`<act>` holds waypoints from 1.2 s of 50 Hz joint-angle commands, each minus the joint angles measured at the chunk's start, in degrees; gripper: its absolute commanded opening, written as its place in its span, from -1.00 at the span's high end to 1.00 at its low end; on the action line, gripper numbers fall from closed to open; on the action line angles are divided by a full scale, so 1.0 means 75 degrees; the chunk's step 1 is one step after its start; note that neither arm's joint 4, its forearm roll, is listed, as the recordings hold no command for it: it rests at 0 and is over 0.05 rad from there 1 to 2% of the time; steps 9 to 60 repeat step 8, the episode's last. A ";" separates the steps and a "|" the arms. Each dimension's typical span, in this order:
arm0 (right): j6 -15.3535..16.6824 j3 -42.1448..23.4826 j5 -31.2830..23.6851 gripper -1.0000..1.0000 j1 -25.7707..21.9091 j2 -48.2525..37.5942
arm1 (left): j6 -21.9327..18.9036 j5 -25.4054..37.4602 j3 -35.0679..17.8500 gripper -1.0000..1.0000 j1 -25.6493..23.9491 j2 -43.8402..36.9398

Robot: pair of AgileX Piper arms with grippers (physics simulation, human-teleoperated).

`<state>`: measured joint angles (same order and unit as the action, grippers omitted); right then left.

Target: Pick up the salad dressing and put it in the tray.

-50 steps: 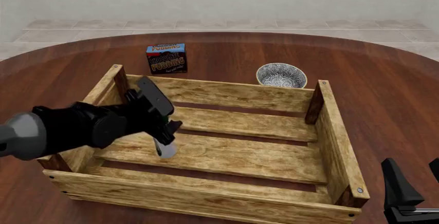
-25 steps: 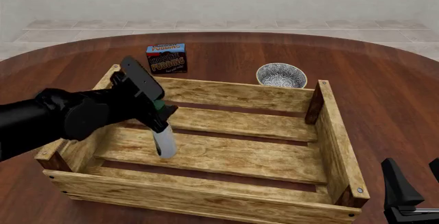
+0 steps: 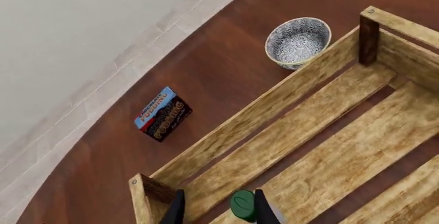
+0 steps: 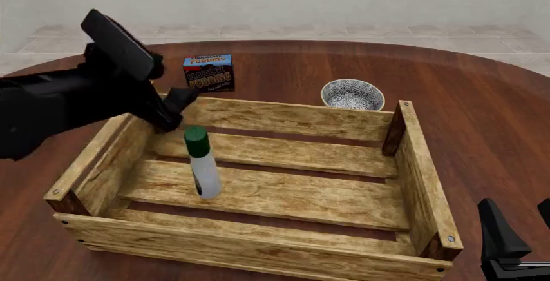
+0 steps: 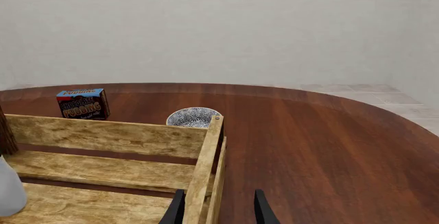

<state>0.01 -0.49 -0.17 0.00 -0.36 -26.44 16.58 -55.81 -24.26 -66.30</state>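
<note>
While the left gripper is held above the tray's left wall, its fingers are spread and nothing is gripped between them. The black left arm is seen entering from the left edge of the front view, raised over the table.

Just below and to the right of that gripper, the salad dressing is seen standing upright on the slatted floor in the left half of the tray, its dark green cap uppermost and its white body resting on the middle slat. A clear gap is visible between the cap and the fingertips, so the bottle is free of the gripper. In the left wrist view the green cap of the bottle is framed between the 2 dark fingertips, with no contact shown on either side.

Beyond the tray's far wall, the pudding box is seen standing on the table, behind the tray's left part. Further right, the patterned bowl is placed just behind the far wall, near the tray's right corner post.

At the lower right corner of the front view, the right gripper is seen low beside the tray's right wall, its fingers parted and empty; in the right wrist view they are set either side of that wall's end.
</note>
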 commanded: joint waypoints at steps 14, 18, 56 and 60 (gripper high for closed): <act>0.0000 0.0000 0.0000 -1.00 -0.0002 0.0000 | 0.0241 0.0329 -0.0198 -1.00 0.0307 0.1194; 0.0000 0.0000 0.0000 -1.00 -0.0002 0.0000 | 0.0241 0.0329 -0.0198 -1.00 0.0307 0.1194; 0.0000 0.0000 0.0000 -1.00 -0.0002 0.0000 | 0.0241 0.0329 -0.0198 -1.00 0.0307 0.1194; 0.0000 0.0000 0.0000 -1.00 -0.0002 0.0000 | 0.0241 0.0329 -0.0198 -1.00 0.0307 0.1194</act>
